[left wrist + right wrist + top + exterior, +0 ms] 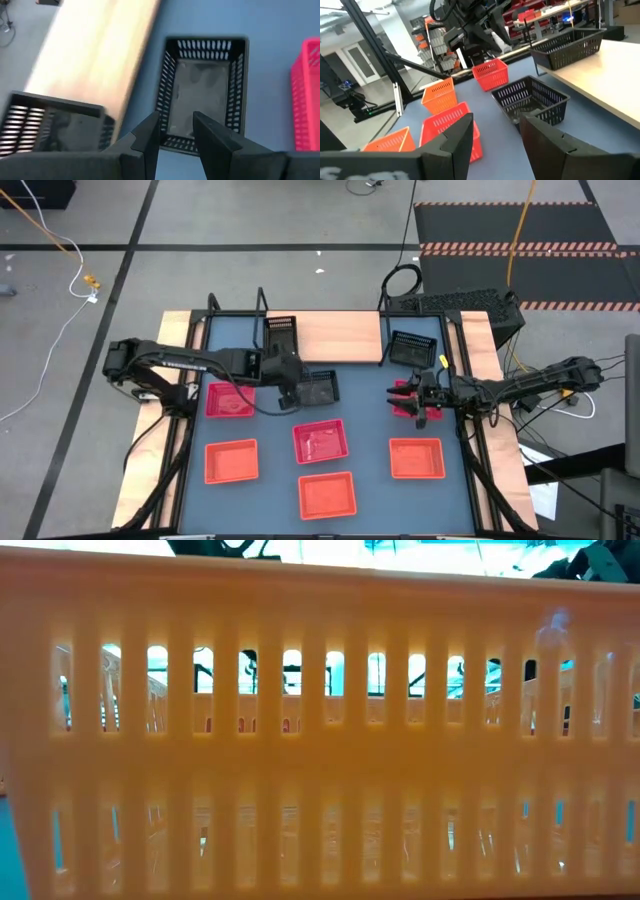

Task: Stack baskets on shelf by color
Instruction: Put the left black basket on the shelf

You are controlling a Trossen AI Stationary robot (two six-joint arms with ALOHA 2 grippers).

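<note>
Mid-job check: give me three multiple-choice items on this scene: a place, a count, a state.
1. The black plastic mesh basket nearest the left end effector lies:
A. on the wooden plank shelf
B. on the blue-grey tabletop
C. inside an orange basket
2. Black baskets on the shelf:
A. one
B. two
C. three
3. The right end effector is:
A. open, empty
B. shut on a pink-red basket
C. shut on an orange basket
Answers: 1 B, it sits just off the shelf edge; 2 A, the one at the left end; 3 A, fingers spread, nothing between.
</note>
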